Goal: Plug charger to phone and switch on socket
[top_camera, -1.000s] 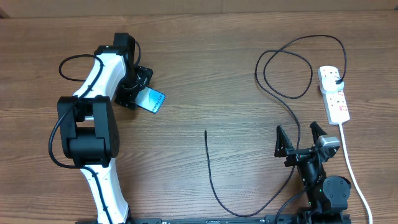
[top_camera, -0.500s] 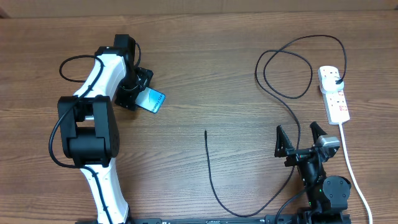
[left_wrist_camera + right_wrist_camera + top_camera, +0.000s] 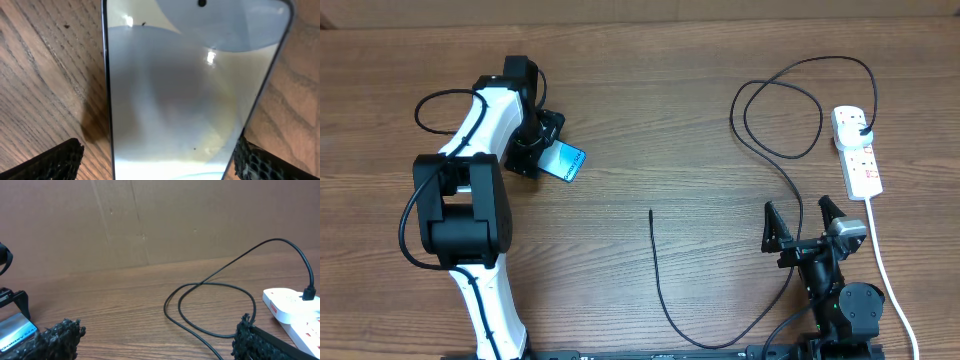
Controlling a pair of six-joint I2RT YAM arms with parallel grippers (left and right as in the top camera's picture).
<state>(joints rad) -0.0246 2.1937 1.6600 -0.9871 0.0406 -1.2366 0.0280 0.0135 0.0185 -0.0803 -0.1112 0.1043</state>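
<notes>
The phone (image 3: 564, 161) lies on the table at the upper left, its screen glowing blue-white. It fills the left wrist view (image 3: 190, 90). My left gripper (image 3: 542, 150) is open and straddles one end of the phone; one finger is close against an edge and the other stands apart from it. The black charger cable (image 3: 660, 285) lies with its free tip (image 3: 651, 212) at mid-table, loops at the upper right (image 3: 210, 305), and its plug (image 3: 861, 127) sits in the white socket strip (image 3: 860, 160). My right gripper (image 3: 805, 222) is open and empty near the front right.
The socket strip's white cord (image 3: 885, 275) runs down the right side past my right arm. A cardboard wall (image 3: 150, 220) stands behind the table's far edge. The charger cable passes just under my right gripper.
</notes>
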